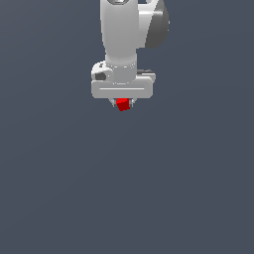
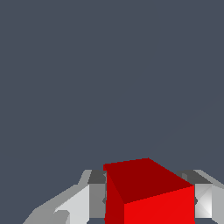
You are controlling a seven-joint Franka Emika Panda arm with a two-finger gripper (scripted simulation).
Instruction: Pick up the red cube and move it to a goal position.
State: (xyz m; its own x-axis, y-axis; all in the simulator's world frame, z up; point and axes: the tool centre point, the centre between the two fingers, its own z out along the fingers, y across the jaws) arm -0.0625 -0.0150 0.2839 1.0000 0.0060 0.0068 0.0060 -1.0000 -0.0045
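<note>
The red cube (image 1: 123, 104) is a small bright red block held between the fingers of my white gripper (image 1: 123, 103), below the wide white hand. The gripper is shut on it. The cube sits slightly turned and pokes out under the fingertips. In the wrist view the red cube (image 2: 146, 192) fills the space between the two grey-white fingers (image 2: 85, 201), which press on its sides. The gripper (image 2: 148, 199) hangs over plain dark grey ground, and I cannot tell its height above it.
The white arm (image 1: 121, 34) rises out of the exterior view's top. A uniform dark grey surface (image 1: 127, 188) fills everything else. No goal marker shows in either view.
</note>
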